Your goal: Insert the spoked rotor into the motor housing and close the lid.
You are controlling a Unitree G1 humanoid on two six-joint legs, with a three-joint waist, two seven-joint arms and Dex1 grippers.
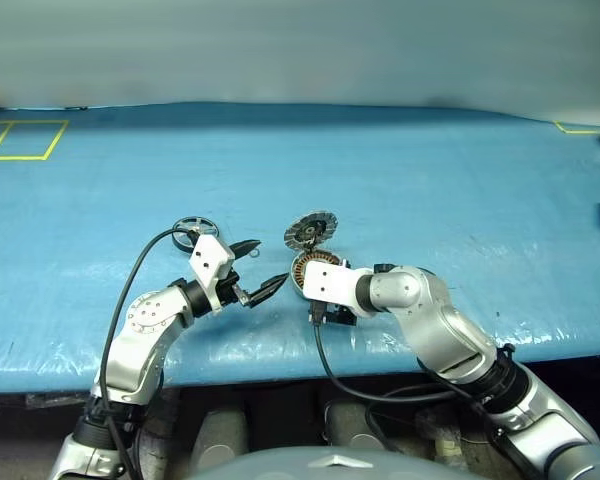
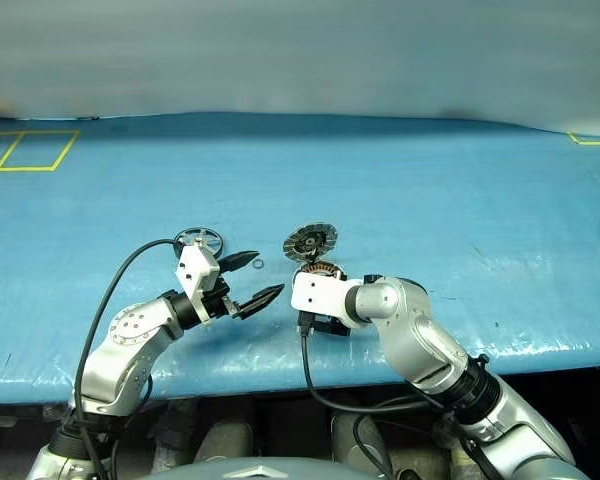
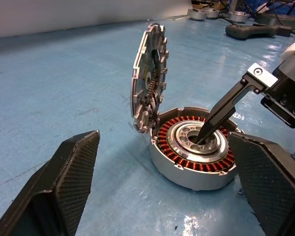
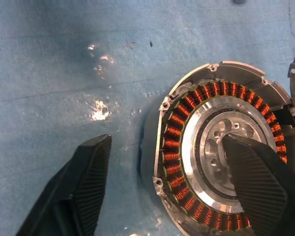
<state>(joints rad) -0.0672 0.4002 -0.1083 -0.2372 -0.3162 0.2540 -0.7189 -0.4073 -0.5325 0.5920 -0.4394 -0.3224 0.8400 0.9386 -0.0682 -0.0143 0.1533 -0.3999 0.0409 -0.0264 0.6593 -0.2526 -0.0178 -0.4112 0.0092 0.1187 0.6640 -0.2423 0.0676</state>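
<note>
Left gripper (image 2: 250, 279) spread wide, nothing between its fingers, hovering over the blue table (image 1: 430, 180). Fingers point across toward the housing (image 3: 194, 153), which sits just past the fingertips, apart from them.

Right gripper (image 4: 162, 191) is also spread, straddling the housing wall from above. One finger (image 4: 253, 182) is over the silver centre inside the coil ring, tip down in the hub in the left wrist view. The other finger (image 4: 81, 189) is outside the can over bare table. Not pinching anything; cannot tell if the inner finger touches the hub.

Housing is open, copper coils showing around the silver centre, nothing slotted in. It sits directly under the right gripper, between the two grippers.

Lid (image 3: 148, 81) stands nearly upright on the housing's far edge, joined there, segmented inner face turned toward the grippers. It is beyond the right gripper's fingers, not touched by either gripper.

Rotor (image 2: 198, 240) lies flat on the table just behind the left gripper's wrist, on the side away from the housing, close to the cable. No finger is on it.

Small ring (image 2: 258, 264) lies loose on the table just beyond the left gripper's upper fingertip, between rotor and lid.

Yellow tape lines (image 1: 20, 140) are at the far corner, well apart from both grippers.
</note>
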